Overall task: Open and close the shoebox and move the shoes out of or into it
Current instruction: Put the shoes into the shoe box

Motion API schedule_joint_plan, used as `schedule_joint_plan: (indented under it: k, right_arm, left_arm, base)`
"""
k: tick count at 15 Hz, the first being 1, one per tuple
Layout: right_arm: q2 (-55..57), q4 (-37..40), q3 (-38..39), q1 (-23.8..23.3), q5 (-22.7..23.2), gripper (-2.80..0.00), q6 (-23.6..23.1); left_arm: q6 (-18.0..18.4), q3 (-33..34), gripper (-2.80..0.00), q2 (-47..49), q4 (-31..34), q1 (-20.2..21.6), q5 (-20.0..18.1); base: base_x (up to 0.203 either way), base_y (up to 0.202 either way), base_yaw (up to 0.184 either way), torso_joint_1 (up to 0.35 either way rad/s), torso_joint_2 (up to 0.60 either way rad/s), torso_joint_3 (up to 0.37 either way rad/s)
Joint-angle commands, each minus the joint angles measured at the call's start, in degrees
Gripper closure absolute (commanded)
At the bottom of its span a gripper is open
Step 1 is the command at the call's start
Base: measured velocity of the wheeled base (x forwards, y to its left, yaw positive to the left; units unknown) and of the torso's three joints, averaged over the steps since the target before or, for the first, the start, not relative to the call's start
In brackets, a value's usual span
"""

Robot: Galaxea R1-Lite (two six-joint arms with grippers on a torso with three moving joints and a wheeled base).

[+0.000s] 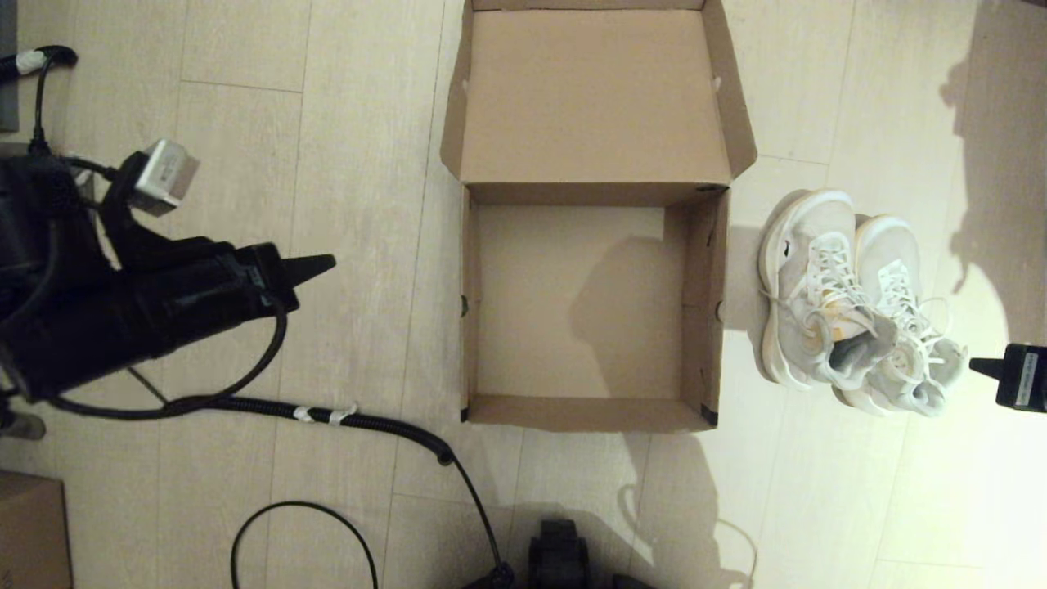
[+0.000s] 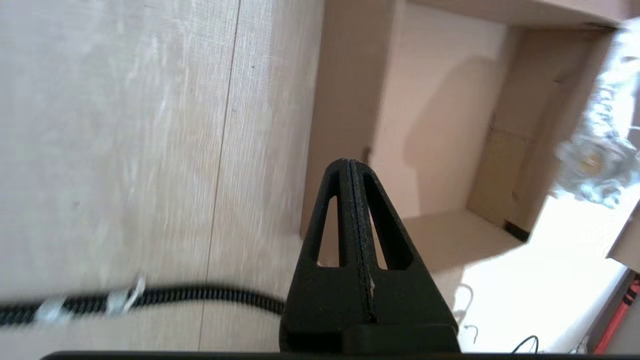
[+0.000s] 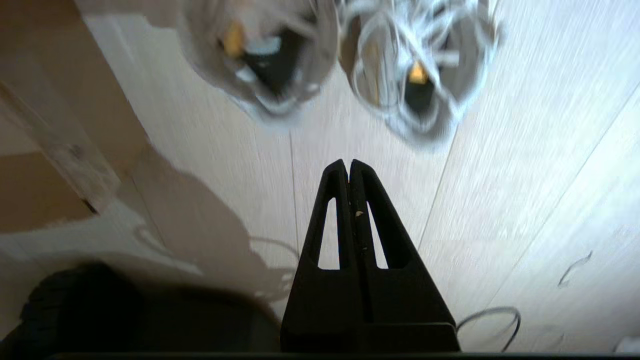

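Note:
The shoebox (image 1: pixel 697 303) lies open and empty on the floor, its hinged lid (image 1: pixel 593 94) folded back on the far side. The two white shoes (image 1: pixel 851 303) stand side by side on the floor just right of the box, heels toward me. My left gripper (image 1: pixel 327 263) hovers left of the box, shut and empty, pointing at its left wall (image 2: pixel 345 115). My right gripper (image 1: pixel 977 366) is at the right edge, just behind the shoes' heels (image 3: pixel 415 75), shut with nothing held. In the right wrist view both shoe openings lie ahead of the fingertips (image 3: pixel 348 164).
A black corrugated cable (image 1: pixel 360 421) runs across the floor in front of my left arm, with another loop (image 1: pixel 303 523) nearer me. A smaller brown box (image 1: pixel 29 532) sits at the bottom left corner. The robot base (image 1: pixel 560 560) shows at the bottom middle.

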Motion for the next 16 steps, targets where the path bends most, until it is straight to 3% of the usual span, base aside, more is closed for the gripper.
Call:
schedule_joint_plan:
  k: [1, 5, 6, 13, 16]
  right_arm:
    - [2.9, -0.6, 1.8, -0.6, 0.2, 0.0, 0.3]
    - [10.8, -9.1, 2.4, -0.6, -0.1, 0.0, 0.3]
    - [12.2, -13.2, 2.7, -0.5, -0.2, -2.8, 0.2]
    - [16.5, -20.3, 3.6, -0.1, -5.2, -2.8, 0.7]
    - [19.8, -26.8, 3.7, 2.7, -5.4, -2.8, 5.1]
  left_arm:
    - [0.1, 3.0, 0.0, -6.5, -0.3, 0.8, -0.8]
    - [0.1, 2.7, 0.0, -5.2, -0.3, 0.8, -2.9]
    - [0.1, 2.9, 0.0, -5.0, -0.3, 0.8, -3.2]
    - [0.0, 3.4, 0.0, -4.8, -0.3, 0.8, -3.3]
    - [0.1, 3.3, 0.0, -4.9, -0.3, 0.7, -3.6]
  base:
    - [0.0, 0.0, 0.0, 0.0, 0.0, 0.0]
    - [0.0, 0.0, 0.0, 0.0, 0.0, 0.0]
    - [0.0, 0.0, 0.0, 0.0, 0.0, 0.0]
    - [0.0, 0.0, 0.0, 0.0, 0.0, 0.0]
    - [0.0, 0.0, 0.0, 0.0, 0.0, 0.0]
